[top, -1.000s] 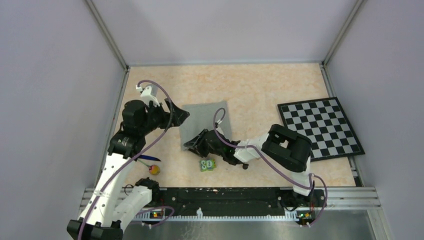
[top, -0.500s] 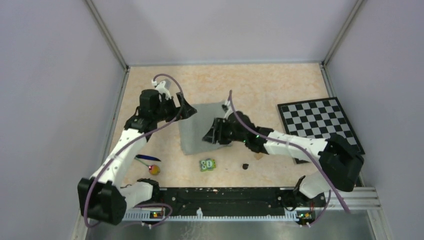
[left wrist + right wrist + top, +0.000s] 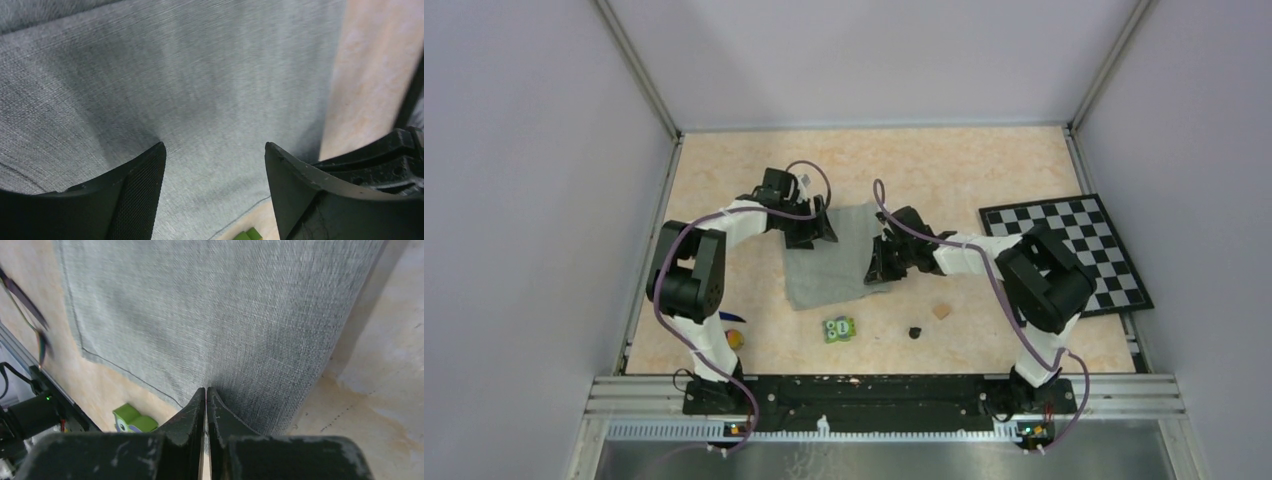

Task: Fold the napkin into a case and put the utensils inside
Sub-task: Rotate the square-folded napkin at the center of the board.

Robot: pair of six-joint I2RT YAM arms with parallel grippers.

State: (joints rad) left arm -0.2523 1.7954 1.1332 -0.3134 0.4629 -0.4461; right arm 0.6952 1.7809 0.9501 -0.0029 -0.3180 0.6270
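On the beige marbled worktop (image 3: pixel 984 170), a soft plain grey cloth napkin (image 3: pixel 829 268) is laid flat at the middle. Its far left part is overhung by the left tool (image 3: pixel 215 152), jaws held wide apart. Near its right edge the right tool (image 3: pixel 206 390) is closed tip to tip against the cloth; whether any cloth is pinched cannot be told.

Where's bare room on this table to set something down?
Bare: the far strip between napkin and back wall; the far right corner by the checkerboard. Crowded: left hand and right hand at the napkin, owl block just nearer.
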